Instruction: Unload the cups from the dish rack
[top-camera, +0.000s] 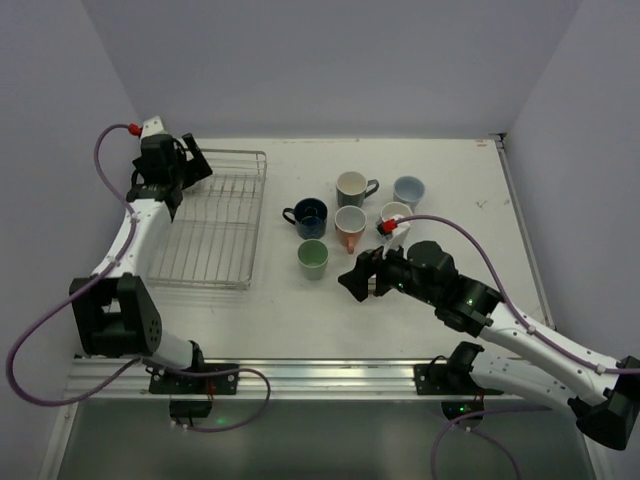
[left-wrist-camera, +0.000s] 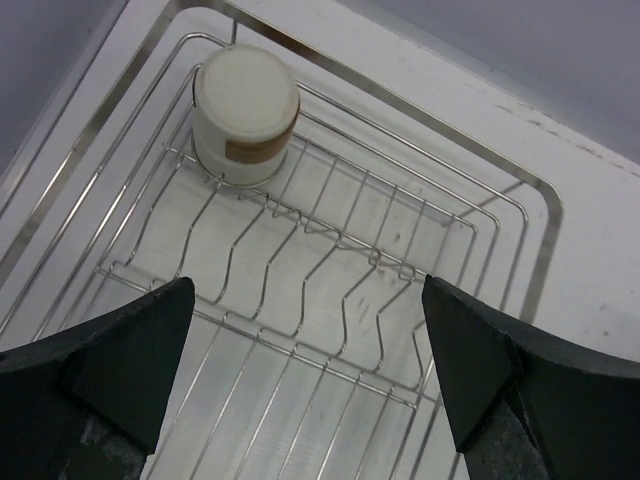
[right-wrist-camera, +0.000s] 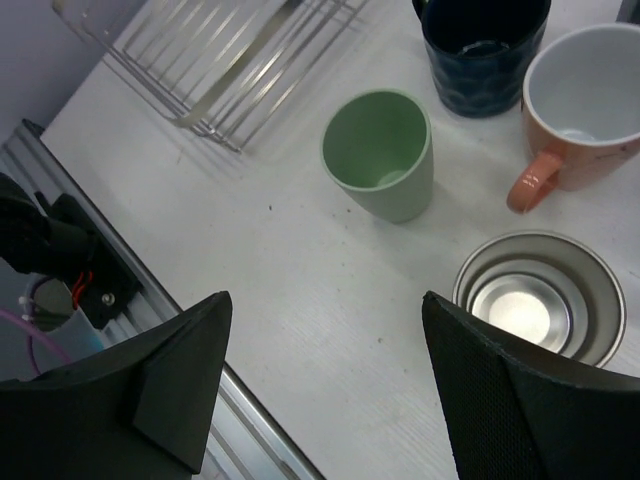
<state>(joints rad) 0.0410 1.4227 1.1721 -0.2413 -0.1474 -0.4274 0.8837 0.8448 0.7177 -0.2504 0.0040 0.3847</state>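
A silver wire dish rack (top-camera: 215, 215) sits on the left of a white table (top-camera: 300, 320). One beige cup with a brown band (left-wrist-camera: 245, 115) remains in its far corner, upside down. The left gripper (left-wrist-camera: 310, 340) hovers over the rack near this cup, jaws spread wide, holding nothing.

To the right of the rack, upright on the table – a navy mug (top-camera: 308, 215), a mint green cup (top-camera: 313, 258), a salmon-pink mug (top-camera: 350, 228), a grey-green mug (top-camera: 353, 187) and a light blue cup (top-camera: 408, 190). The right gripper (right-wrist-camera: 325, 360) hangs wide open and empty just beside a steel tumbler (right-wrist-camera: 540, 305).
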